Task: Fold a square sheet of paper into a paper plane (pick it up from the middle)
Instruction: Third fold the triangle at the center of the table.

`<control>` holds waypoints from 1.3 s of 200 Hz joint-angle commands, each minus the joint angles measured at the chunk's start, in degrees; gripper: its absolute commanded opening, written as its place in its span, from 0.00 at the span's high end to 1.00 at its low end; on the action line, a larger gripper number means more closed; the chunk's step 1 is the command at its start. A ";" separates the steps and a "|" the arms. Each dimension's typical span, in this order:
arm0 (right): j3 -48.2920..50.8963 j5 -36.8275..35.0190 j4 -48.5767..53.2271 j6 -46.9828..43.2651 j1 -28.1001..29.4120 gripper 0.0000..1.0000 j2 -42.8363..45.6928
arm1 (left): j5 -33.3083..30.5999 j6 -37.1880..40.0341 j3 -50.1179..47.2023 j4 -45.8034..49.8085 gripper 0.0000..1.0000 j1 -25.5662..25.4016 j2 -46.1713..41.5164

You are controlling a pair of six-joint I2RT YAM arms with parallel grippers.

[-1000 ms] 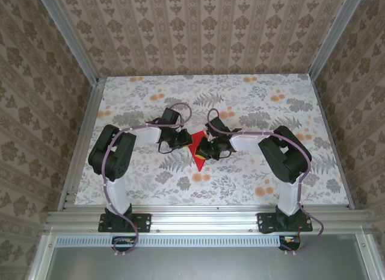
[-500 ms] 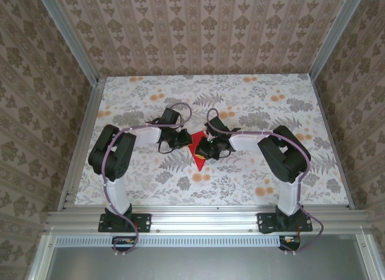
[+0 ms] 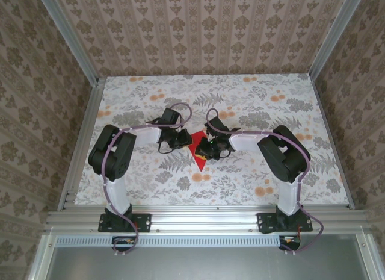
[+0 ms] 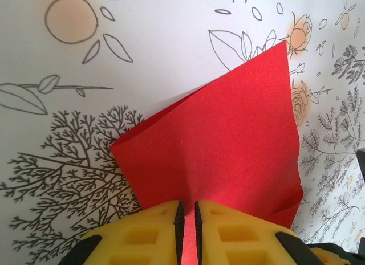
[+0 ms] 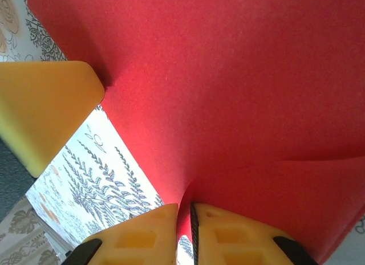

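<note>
The square sheet of paper (image 3: 196, 153) lay on the table (image 3: 252, 99), not pinched by the nearly closed left tool (image 4: 185, 211) or right tool (image 5: 183, 212). It was judged light and floppy (easily creased), best gripped along folds.

My left arm (image 3: 117, 150) and right arm (image 3: 283, 152) bend in at the elbows so the wrists face each other, my left gripper (image 4: 185, 207) at the paper (image 4: 228, 139) and my right gripper (image 5: 183, 209) at it too, jaws a sliver apart.
</note>
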State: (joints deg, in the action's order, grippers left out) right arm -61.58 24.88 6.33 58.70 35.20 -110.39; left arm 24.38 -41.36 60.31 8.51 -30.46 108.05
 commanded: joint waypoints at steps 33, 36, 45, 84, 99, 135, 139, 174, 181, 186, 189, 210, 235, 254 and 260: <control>-0.49 -1.88 1.52 0.10 0.31 0.68 -1.83 | -0.30 1.01 -0.06 3.06 0.83 -0.56 0.63; -0.49 -1.89 1.49 0.10 0.31 0.67 -1.79 | -0.37 0.93 -0.10 3.06 0.83 -0.57 0.37; -0.38 -1.90 1.45 0.09 0.31 0.65 -1.88 | -0.39 0.62 -0.15 3.05 0.83 -0.25 -0.60; 0.14 -2.11 1.44 0.19 0.31 0.66 -2.33 | 0.61 -0.96 -1.86 2.04 0.83 2.04 -5.45; 0.47 -2.21 1.44 0.19 0.31 0.71 -2.39 | 1.83 -1.17 -2.66 1.71 0.82 2.25 -6.93; 1.37 -2.47 1.05 0.35 0.31 0.85 -2.43 | 3.92 -2.13 -5.09 0.46 0.82 2.09 -8.92; 1.42 -2.46 1.10 0.44 0.31 0.86 -2.38 | 4.08 -2.14 -5.33 0.32 0.82 2.00 -9.13; 1.69 -2.91 2.01 0.10 0.31 0.96 -2.28 | 6.11 -2.42 -6.05 0.20 0.82 0.11 -9.18; 1.73 -2.91 2.09 0.05 0.32 0.97 -2.26 | 6.30 -2.75 -6.23 -0.05 0.82 -0.38 -9.02; 1.73 -2.91 2.24 0.06 0.31 0.98 -2.33 | 6.46 -2.87 -6.18 -0.16 0.83 -0.75 -8.88; 1.73 -2.91 2.25 -0.05 0.31 0.99 -2.34 | 6.47 -3.12 -6.18 -0.20 0.83 -1.00 -8.78; 1.82 -2.98 2.35 0.09 0.31 1.00 -2.36 | 6.69 -3.85 -6.10 -0.73 0.85 -2.41 -7.89; 1.80 -3.05 2.37 0.28 0.31 1.00 -2.35 | 5.65 -4.60 -6.00 -0.25 0.90 -3.45 -6.42; 1.82 -3.13 2.35 0.44 0.33 1.00 -2.45 | 5.84 -4.71 -5.50 0.72 0.95 -3.71 -5.46; 1.82 -3.17 2.40 0.45 0.31 1.00 -2.41 | 5.80 -4.78 -5.24 1.18 0.96 -3.85 -5.25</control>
State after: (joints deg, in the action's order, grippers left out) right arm -61.34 24.27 5.32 58.74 35.42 -110.76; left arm 29.58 -45.43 54.72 8.21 -33.69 100.79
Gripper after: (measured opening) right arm 0.054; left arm 0.061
